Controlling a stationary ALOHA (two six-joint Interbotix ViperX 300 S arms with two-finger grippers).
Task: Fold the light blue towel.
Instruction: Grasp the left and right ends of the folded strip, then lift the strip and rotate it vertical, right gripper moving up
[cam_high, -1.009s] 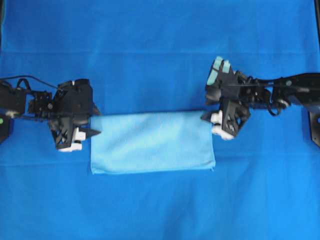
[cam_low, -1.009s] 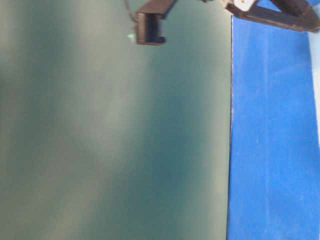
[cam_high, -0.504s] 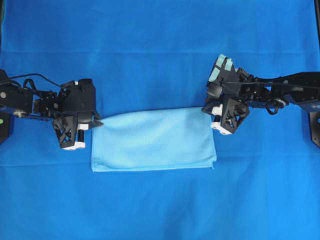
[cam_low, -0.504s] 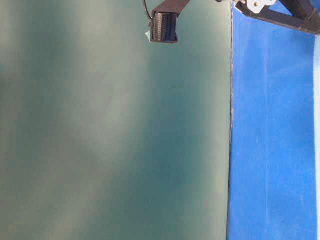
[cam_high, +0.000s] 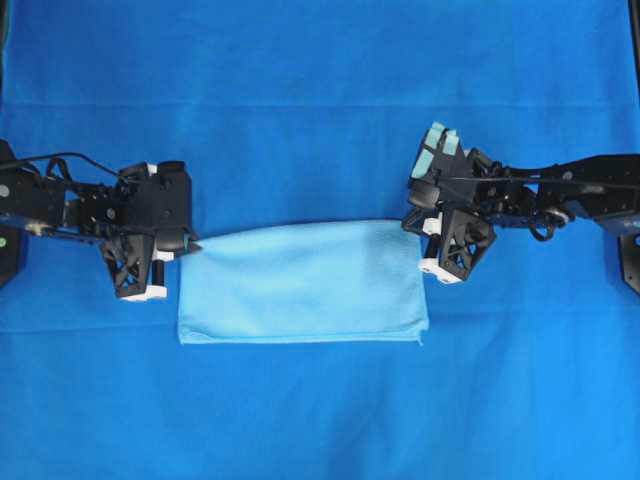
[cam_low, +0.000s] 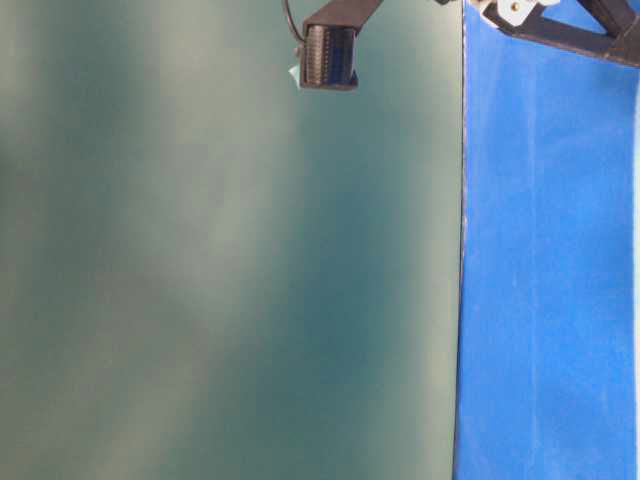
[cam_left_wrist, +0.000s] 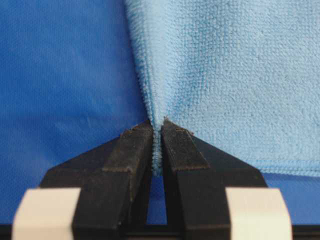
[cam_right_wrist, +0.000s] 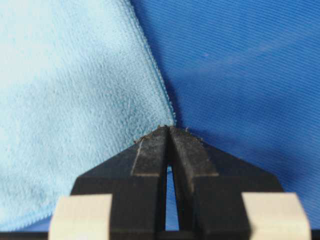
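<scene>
The light blue towel (cam_high: 300, 285) lies doubled into a wide rectangle on the table's middle. My left gripper (cam_high: 190, 247) is at its far left corner. In the left wrist view the left gripper (cam_left_wrist: 158, 125) is shut, with the towel's (cam_left_wrist: 225, 75) edge pinched between the black fingers. My right gripper (cam_high: 412, 225) is at the far right corner. The right wrist view shows the right gripper (cam_right_wrist: 169, 129) shut, its tips meeting on the towel's (cam_right_wrist: 75, 100) hemmed corner. Both grippers sit low at the cloth.
A deep royal-blue covering (cam_high: 300, 80) spreads over the whole table under the towel. The table-level view shows mostly a blurred green surface, a strip of the blue covering (cam_low: 550, 300) and a black arm part (cam_low: 328, 55) at the top.
Both grippers have gone from open to shut on the towel's far corners, the left first, the right in the last half second. The towel's far edge shifted slightly.
</scene>
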